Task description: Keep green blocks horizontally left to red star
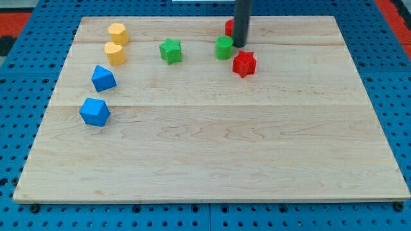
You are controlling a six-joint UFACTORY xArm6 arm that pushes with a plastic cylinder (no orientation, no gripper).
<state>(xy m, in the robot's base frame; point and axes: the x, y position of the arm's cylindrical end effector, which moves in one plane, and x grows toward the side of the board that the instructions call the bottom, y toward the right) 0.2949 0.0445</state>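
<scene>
The red star (244,63) lies on the wooden board (212,147) at the upper middle. A round green block (224,47) sits just up and left of it, nearly touching. A green star (171,51) lies further to the view's left. My tip (240,45) stands at the right side of the round green block, just above the red star. A second red block (229,27) is partly hidden behind the rod.
Two yellow blocks (118,33) (115,53) sit at the upper left. Two blue blocks (103,78) (95,112) lie below them near the board's left edge. A blue pegboard (19,77) surrounds the board.
</scene>
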